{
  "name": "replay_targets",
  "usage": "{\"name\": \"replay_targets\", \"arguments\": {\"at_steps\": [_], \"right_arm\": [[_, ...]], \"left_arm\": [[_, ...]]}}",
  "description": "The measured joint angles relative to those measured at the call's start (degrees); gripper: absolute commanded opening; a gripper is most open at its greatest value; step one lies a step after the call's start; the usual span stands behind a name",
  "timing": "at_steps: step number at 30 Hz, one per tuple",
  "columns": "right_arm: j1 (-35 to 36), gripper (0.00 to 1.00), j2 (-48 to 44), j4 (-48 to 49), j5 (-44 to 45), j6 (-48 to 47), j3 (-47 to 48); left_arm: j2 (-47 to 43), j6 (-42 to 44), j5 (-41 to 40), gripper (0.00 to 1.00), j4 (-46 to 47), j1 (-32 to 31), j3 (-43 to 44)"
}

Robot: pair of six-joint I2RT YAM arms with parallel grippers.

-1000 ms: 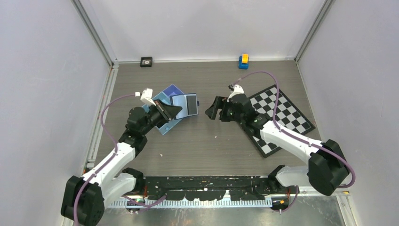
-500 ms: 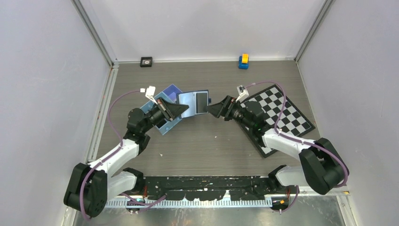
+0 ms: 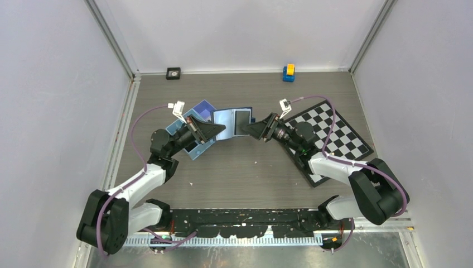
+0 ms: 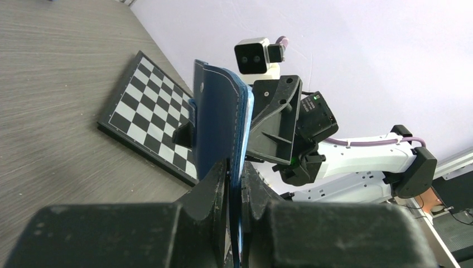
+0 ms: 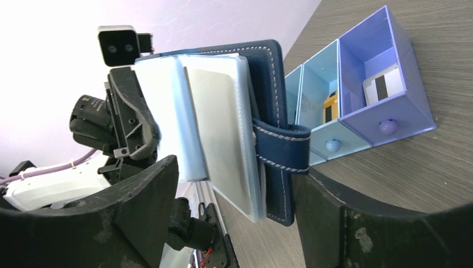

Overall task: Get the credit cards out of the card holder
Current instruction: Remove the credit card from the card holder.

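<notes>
My left gripper [image 3: 221, 132] is shut on the near edge of the card holder [image 3: 234, 121], a navy wallet held upright and open above the table. In the left wrist view the navy cover [image 4: 216, 120] rises edge-on from between the fingers [image 4: 212, 181]. My right gripper [image 5: 234, 192] is open, its fingers [image 5: 146, 195] on either side of the holder's free edge and navy strap [image 5: 279, 151]. A pale card [image 5: 223, 148] lies in a clear sleeve inside the holder. Two more cards, one white [image 5: 385, 84] and one orange [image 5: 331, 106], stand in the tray.
A light-blue three-compartment tray [image 3: 192, 146] sits on the table under the left gripper. A chessboard [image 3: 337, 137] lies under the right arm. A blue and yellow toy [image 3: 288, 72] and a small black object [image 3: 173, 72] stand by the back wall.
The right gripper has swung left and come up to the holder, now straddling its right edge. The left gripper has carried the holder a little to the right and farther from the tray.
</notes>
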Motion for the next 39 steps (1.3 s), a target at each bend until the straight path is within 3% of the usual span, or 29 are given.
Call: {"name": "replay_targets", "arguments": {"at_steps": [10, 18, 25, 28, 31, 34, 39], "right_arm": [[-0.1, 0.27, 0.0, 3.0, -2.0, 2.2, -0.2], [0.0, 0.01, 0.0, 0.0, -1.9, 1.5, -0.1], [0.4, 0.01, 0.0, -4.6, -0.8, 0.0, 0.4], [1.0, 0.0, 0.0, -5.9, -0.4, -0.4, 0.4], [1.2, 0.01, 0.4, -7.0, 0.3, -1.0, 0.4], [0.5, 0.01, 0.9, -8.0, 1.9, -1.6, 0.4], [0.1, 0.01, 1.4, -10.6, 4.0, -2.6, 0.4]], "left_arm": [[2.9, -1.0, 0.4, 0.0, 2.2, 0.1, 0.0], [1.6, 2.1, -0.4, 0.0, -2.9, 0.1, 0.0], [-3.7, 8.4, -9.1, 0.06, -20.4, -0.5, 1.1], [-5.1, 10.3, -12.9, 0.2, -26.7, -1.2, 1.5], [-5.3, 12.3, -15.5, 0.46, -31.1, -1.6, 2.5], [-5.3, 14.5, -20.4, 0.61, -36.3, -0.7, 4.0], [-5.3, 16.4, -27.5, 0.67, -42.6, -0.3, 5.3]]}}
